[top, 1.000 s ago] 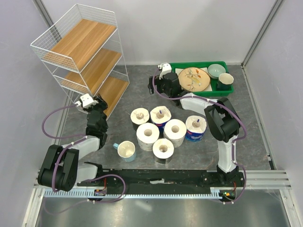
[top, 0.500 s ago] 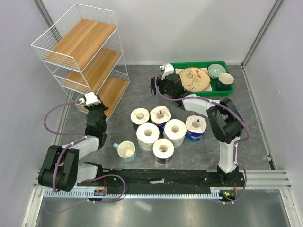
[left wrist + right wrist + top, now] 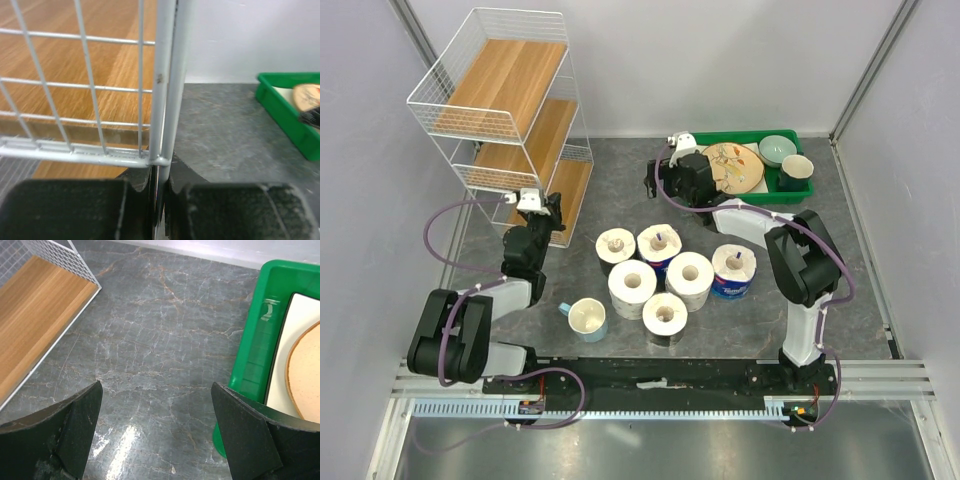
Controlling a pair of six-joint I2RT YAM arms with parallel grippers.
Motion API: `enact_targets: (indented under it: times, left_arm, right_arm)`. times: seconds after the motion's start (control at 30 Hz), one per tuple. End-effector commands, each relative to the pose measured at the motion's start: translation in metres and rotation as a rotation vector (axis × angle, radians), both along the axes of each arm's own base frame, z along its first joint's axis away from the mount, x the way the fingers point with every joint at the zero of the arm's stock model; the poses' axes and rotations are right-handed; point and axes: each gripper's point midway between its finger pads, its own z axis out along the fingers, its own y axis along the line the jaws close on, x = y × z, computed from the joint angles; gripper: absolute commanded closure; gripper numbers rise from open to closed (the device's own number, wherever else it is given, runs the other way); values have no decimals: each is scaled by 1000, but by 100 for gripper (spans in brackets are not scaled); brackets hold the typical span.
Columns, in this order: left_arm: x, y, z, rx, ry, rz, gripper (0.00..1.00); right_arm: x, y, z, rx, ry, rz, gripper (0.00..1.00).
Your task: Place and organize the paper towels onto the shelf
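Standing at the far left of the grey marbled worktop, the tall three-tier shelf of white wire mesh and light-brown wooden boards is gripped at its front corner post by the left pincer. The two black fingers are closed on the thin white wire, just below the rim of a tier, as is shown by the left wrist view. The six white paper towel rolls are grouped in a tight cluster at the middle of the worktop, hollow cores upward, well apart from the shelf; blue wrapping is seen on two of them. A pale cup with a blue handle is set just beside the cluster, on its near left. The right pincer is held wide open, with nothing between its fingers, above bare worktop between the shelf's lowest board and the green plastic tray of dishes, which is placed at the far right.
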Motion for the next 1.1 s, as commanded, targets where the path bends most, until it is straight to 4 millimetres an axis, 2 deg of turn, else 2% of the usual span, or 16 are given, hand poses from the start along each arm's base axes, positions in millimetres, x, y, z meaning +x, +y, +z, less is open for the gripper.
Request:
enact_targets:
  times: [0.0,0.23,0.4,0.53,0.7,0.87,1.07]
  left_arm:
    - [-6,-62,8,-105,8,-321,98]
    - [-20,-105,9,-66,14,-593,98]
    - [-27,-131,0,-77,65,-767,99]
    - [-41,-151,-1,-97,86,-946,98]
    - [-56,-167,2,-118,100,-1107,98]
    - [-79,-184,-5,-88,157,-1319,99]
    - [-98,-189,-8,-90,173,-1453,98]
  right_arm:
    - [3,-5,32,53,-70,-7,2]
    - [2,-12,34,63,-70,-17,2]
    - [3,-18,33,62,-67,-25,2]
    - [3,-24,34,59,-69,-35,2]
    - [4,-39,36,64,-72,-63,2]
    - [7,-53,38,70,-76,-88,2]
    - [7,-59,38,70,-75,-97,2]
